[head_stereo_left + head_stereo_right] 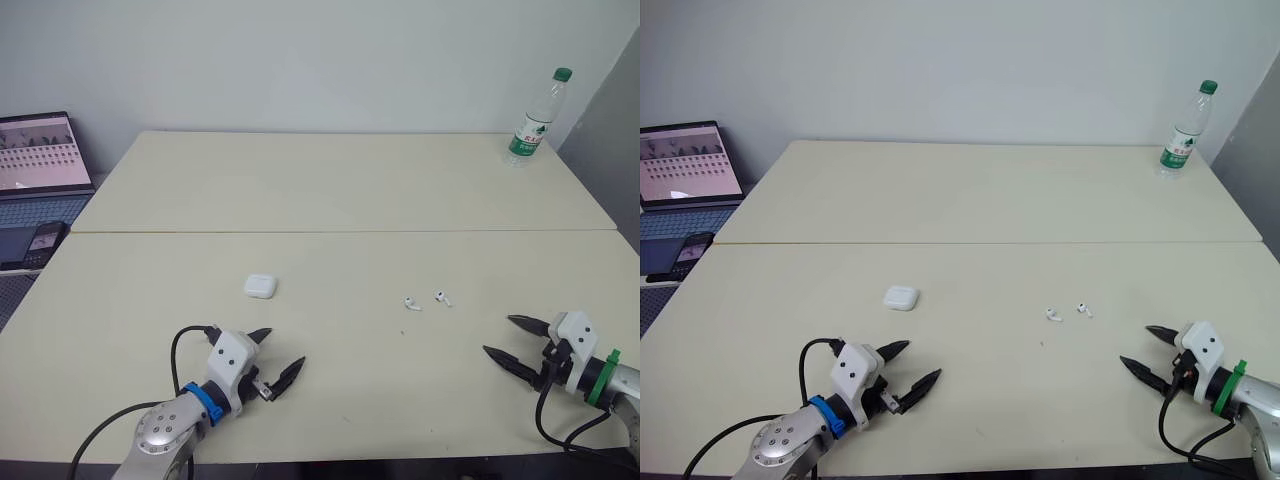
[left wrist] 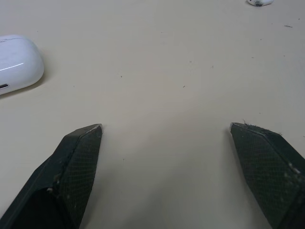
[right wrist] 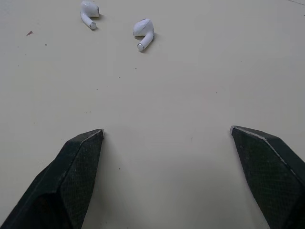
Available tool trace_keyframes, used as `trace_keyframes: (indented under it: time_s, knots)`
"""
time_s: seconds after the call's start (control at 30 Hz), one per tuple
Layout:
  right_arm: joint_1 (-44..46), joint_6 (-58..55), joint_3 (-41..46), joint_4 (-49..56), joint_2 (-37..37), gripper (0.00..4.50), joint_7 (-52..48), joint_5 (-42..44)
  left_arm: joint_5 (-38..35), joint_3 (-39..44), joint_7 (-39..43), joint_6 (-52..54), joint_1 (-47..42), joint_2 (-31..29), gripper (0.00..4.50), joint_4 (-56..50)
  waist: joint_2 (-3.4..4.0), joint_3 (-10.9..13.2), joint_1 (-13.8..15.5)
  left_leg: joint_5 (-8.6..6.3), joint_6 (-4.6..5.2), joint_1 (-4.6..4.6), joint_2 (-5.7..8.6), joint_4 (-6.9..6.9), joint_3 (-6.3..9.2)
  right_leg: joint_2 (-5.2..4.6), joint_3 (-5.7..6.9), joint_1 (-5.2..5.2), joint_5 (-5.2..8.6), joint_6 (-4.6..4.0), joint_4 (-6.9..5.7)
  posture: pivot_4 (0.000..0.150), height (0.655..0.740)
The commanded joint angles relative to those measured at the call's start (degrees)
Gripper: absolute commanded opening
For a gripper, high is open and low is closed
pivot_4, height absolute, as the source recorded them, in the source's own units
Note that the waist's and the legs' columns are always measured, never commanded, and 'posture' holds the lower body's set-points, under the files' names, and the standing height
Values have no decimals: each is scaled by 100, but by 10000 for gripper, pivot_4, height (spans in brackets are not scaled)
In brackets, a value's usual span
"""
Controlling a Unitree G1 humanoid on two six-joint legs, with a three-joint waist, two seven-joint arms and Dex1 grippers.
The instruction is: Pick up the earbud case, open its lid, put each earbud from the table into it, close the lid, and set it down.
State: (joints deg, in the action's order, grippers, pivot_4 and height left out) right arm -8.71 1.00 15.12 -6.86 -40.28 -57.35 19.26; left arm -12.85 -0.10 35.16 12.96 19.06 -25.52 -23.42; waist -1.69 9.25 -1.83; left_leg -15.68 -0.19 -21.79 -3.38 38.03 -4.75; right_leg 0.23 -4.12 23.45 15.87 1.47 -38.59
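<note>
A white earbud case lies closed on the cream table, left of centre. Two white earbuds lie loose to its right: one earbud and a second earbud a little apart. My left gripper rests near the front edge, below the case, open and empty. The case sits ahead of its fingers and off to one side. My right gripper stands open at the front right, empty, with both earbuds ahead of it.
A clear water bottle with a green cap stands at the far right corner. A laptop and a phone sit beyond the table's left edge. A seam crosses the table's middle.
</note>
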Motion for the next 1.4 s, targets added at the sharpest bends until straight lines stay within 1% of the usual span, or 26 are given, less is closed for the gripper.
trace_keyframes:
  time_s: [0.03, 0.4, 0.73, 0.83, 0.93, 1.03, 1.2, 1.23, 1.4]
  knots:
    - [-41, 132, 204, 85, -31, 44527, 13, 101, -51, -7, 61, -107, -50, -38, 45000, 5, 0, 0, 0, 0, 0, 0, 0, 0, 0, 0, 0, 0, 0, 0, 0, 1500, 7362]
    - [-65, 192, 196, 90, 0, 44527, 36, 114, -68, 46, 112, -168, -138, -41, 45000, 124, 1, 0, 3, 0, 0, 1, 0, 1, 0, 1, 0, -1, 0, 0, -3, 1500, 7362]
    - [-109, 243, 235, 157, 24, 44527, 65, 136, -116, 228, -169, -255, -131, 161, 45000, 96, 0, 0, 4, 0, 0, 1, 0, 1, -1, 1, -2, -1, -1, 1, -2, 1500, 7362]
    - [-82, 298, 245, 378, 115, 44527, 14, 289, -159, 393, -434, -313, -234, 369, 45000, 97, 0, 0, 4, 0, 0, 1, 0, 1, 0, 1, -1, -1, -1, 1, -4, 1500, 7362]
    - [-60, 258, 93, 898, 328, 44527, -47, 533, -81, 646, -775, -367, -527, 509, 45000, 293, 0, 0, 4, 0, 0, 2, -3, 2, 3, 9, -1, -1, -1, 2, -8, 1500, 7362]
    - [16, -93, -38, 1541, 524, 44527, 47, 892, 23, 801, -1053, -415, -822, 567, 45000, 484, 0, 0, 1, 1, 0, 3, -9, 5, 7, 19, -2, 0, -1, 2, -16, 1500, 7362]
    - [-3, -687, -285, 2376, 600, 44527, 123, 1304, 194, 775, -1367, -414, -1157, 660, 45000, 813, -3, 1, 7, 1, -1, 1, -6, 5, 6, 19, -3, -1, -5, -5, -17, 1500, 7362]
    - [-29, -757, -330, 2495, 594, 44527, 109, 1355, 219, 753, -1441, -402, -1219, 703, 45000, 874, -5, 1, 8, 1, -1, 0, -6, 5, 7, 18, -1, -1, -16, -24, -15, 1500, 7362]
    - [-119, -1001, -519, 2938, 542, 44527, 81, 1444, 335, 608, -1661, -273, -1397, 891, 45000, 985, -8, 3, 9, 1, -1, -2, -5, 5, 8, 18, -1, -1, -16, -24, -13, 1500, 7362]
